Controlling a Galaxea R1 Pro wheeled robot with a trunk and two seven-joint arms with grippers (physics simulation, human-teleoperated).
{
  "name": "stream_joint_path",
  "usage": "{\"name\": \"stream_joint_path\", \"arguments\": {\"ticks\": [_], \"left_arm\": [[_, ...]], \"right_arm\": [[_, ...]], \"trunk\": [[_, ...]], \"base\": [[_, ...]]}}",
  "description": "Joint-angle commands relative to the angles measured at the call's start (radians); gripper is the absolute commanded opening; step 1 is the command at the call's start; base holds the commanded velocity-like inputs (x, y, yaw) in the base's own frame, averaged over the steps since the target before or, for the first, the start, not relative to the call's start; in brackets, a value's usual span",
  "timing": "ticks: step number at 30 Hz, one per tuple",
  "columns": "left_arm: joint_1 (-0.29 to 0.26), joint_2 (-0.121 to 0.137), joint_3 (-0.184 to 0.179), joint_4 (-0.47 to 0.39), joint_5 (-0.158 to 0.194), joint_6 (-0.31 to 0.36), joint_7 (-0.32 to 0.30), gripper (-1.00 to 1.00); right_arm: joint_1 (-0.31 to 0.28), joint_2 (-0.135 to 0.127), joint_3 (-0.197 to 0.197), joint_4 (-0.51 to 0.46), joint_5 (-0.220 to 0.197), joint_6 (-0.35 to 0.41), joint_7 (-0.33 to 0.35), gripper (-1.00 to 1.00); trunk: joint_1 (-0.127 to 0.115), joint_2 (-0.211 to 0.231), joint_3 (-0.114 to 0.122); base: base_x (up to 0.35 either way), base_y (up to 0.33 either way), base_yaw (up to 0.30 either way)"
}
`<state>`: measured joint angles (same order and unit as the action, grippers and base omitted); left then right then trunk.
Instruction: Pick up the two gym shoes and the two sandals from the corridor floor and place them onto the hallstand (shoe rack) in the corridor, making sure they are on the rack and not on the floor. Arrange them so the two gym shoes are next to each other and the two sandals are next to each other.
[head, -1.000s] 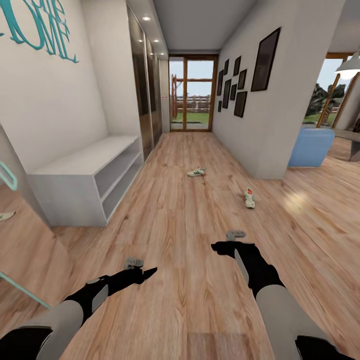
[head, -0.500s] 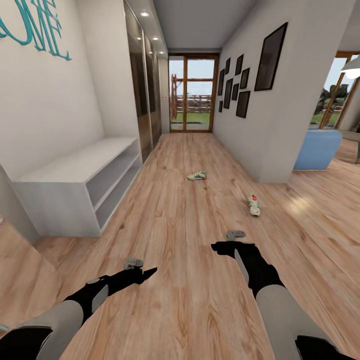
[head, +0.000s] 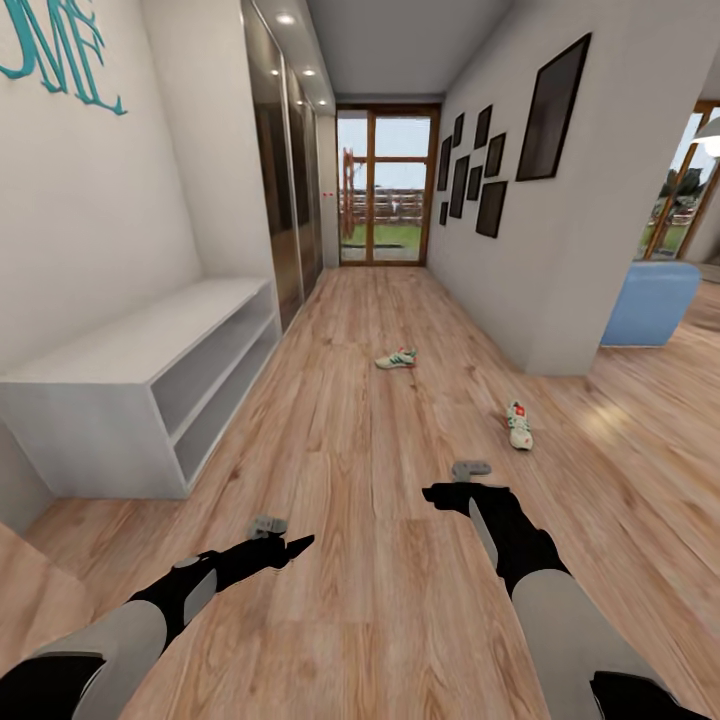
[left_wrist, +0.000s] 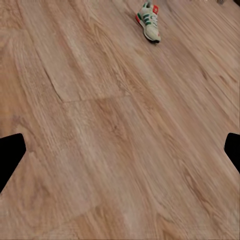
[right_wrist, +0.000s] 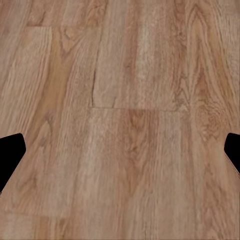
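Two gym shoes lie apart on the corridor floor (head: 350, 450): the farther gym shoe (head: 396, 358) mid-corridor, the nearer gym shoe (head: 519, 425) to the right by the wall corner. Both are white with green stripes and red accents. One gym shoe (left_wrist: 149, 21) lies far ahead of the fingers in the left wrist view. My left gripper (head: 300, 545) (left_wrist: 120, 155) and right gripper (head: 435, 494) (right_wrist: 120, 152) hang open over bare planks, well short of the shoes and holding nothing. The sandals are out of view; the hallstand is the low bench at the left wall.
A plain low white bench (head: 130, 350) with open shelves stands against the left wall. Dark wardrobe doors (head: 285, 190) follow it. A glass door (head: 385, 185) ends the corridor. Picture frames (head: 480, 170) hang on the right wall, with a blue seat (head: 650, 300) beyond its corner.
The whole head view has shifted: the bench and shoes sit differently in the picture and the mirror edge at the left has gone, so the camera moved. Both arms hold the same pose.
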<state>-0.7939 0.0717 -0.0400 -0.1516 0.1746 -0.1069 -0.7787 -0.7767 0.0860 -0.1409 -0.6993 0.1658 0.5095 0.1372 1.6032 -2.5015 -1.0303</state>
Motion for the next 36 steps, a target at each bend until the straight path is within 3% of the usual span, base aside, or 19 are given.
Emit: {"name": "stream_joint_path", "arguments": {"ticks": [1,36], "left_arm": [[-0.001,0.0,-0.004,0.001,0.005,-0.005,-0.002,1.0],[-0.001,0.0,-0.004,0.001,0.005,-0.005,-0.002,1.0]], "right_arm": [[-0.001,0.001,-0.006,-0.002,0.011,0.004,0.009,1.0],[-0.001,0.001,-0.006,-0.002,0.011,0.004,0.009,1.0]], "trunk": [[0.0,0.0,-0.001],[0.0,0.0,-0.001]], "base": [[0.348,0.0,0.0],[0.348,0.0,0.0]]}}
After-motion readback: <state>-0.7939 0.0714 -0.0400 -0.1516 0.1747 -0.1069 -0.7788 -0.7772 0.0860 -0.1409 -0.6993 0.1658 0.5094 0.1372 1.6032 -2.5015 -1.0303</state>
